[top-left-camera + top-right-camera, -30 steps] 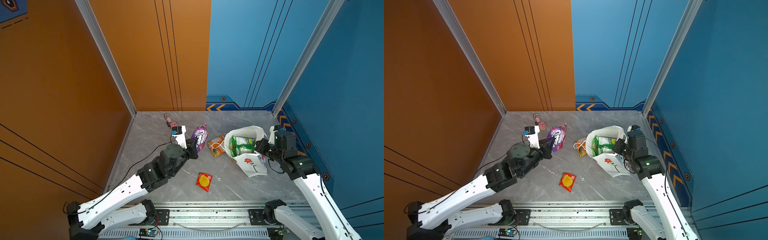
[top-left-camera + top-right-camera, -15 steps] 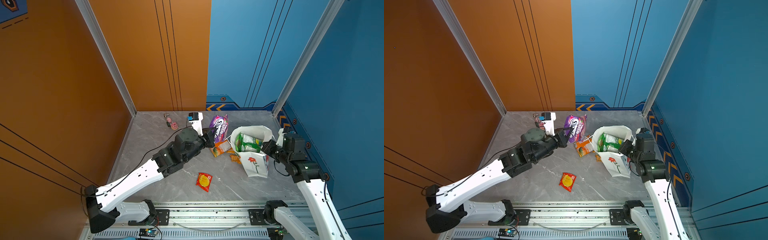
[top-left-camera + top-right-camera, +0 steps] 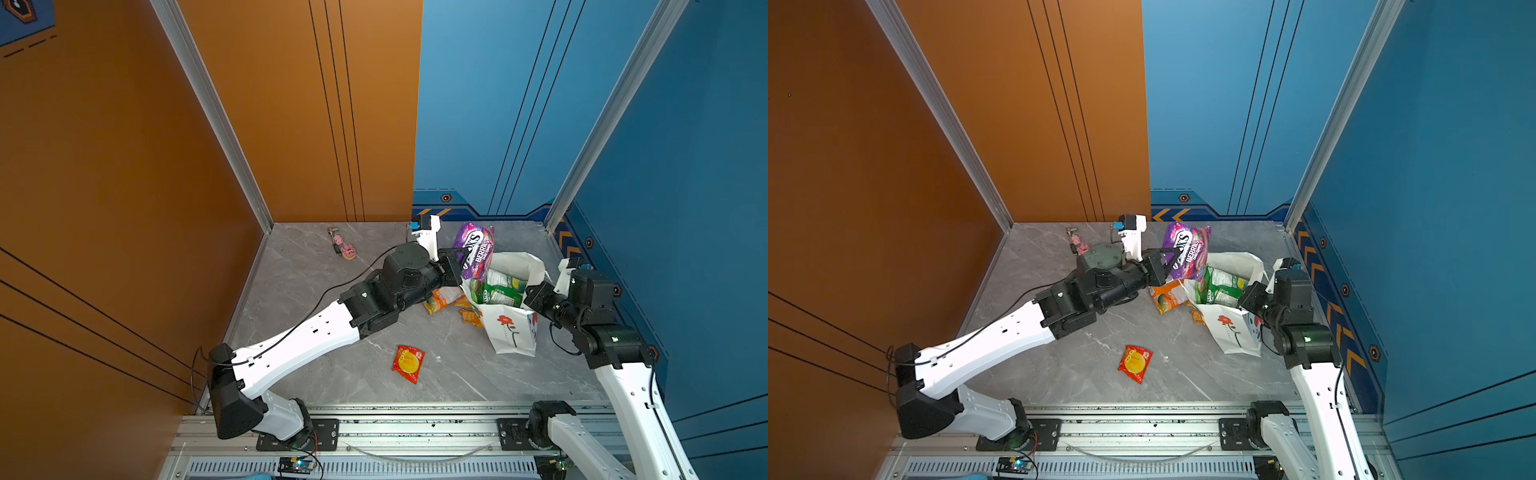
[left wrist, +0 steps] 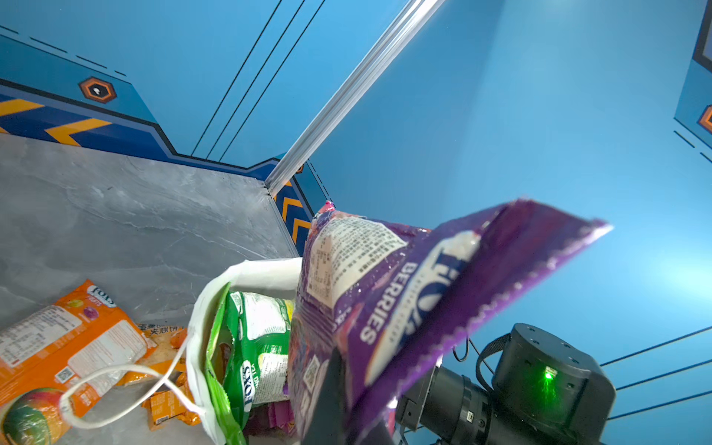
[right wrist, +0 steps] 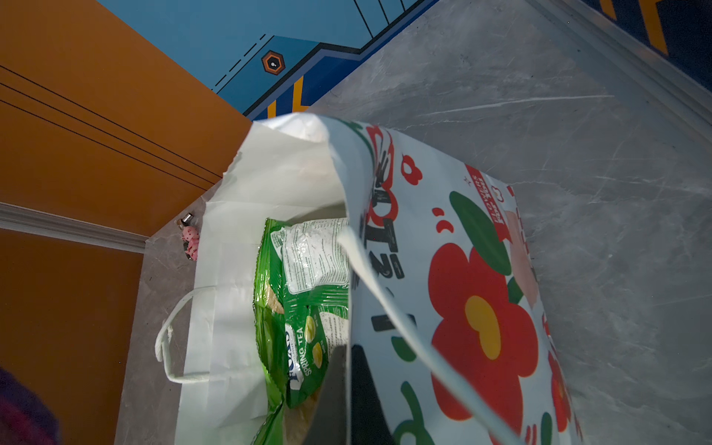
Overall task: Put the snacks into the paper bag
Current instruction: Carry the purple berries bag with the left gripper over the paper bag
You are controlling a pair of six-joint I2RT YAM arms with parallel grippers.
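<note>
My left gripper point(image 3: 459, 259) point(image 3: 1168, 259) is shut on a purple berry bag point(image 3: 478, 249) point(image 3: 1187, 249) point(image 4: 424, 289), holding it tilted just above the open mouth of the white paper bag point(image 3: 511, 328) point(image 3: 1233, 332) point(image 5: 481, 269). Green packets point(image 3: 498, 289) point(image 5: 300, 308) show inside it. My right gripper point(image 3: 530, 293) point(image 5: 346, 393) is shut on the bag's right rim, one finger inside and one outside. On the table left of the bag lie an orange bag point(image 3: 440, 301) point(image 4: 57, 339) and a small orange sachet point(image 3: 471, 316). A red-yellow packet point(image 3: 408, 363) point(image 3: 1135, 363) lies nearer the front.
Pink pig charms point(image 3: 343, 247) point(image 5: 190, 239) lie near the back left corner. Orange and blue walls close in the grey table on three sides. A metal rail point(image 3: 415, 428) runs along the front edge. The bag's cord handle point(image 4: 115, 385) droops over the orange bag.
My left arm has carried the purple bag from the middle of the table rightward, over the paper bag's mouth. My right gripper has shifted a little right, still on the rim.
</note>
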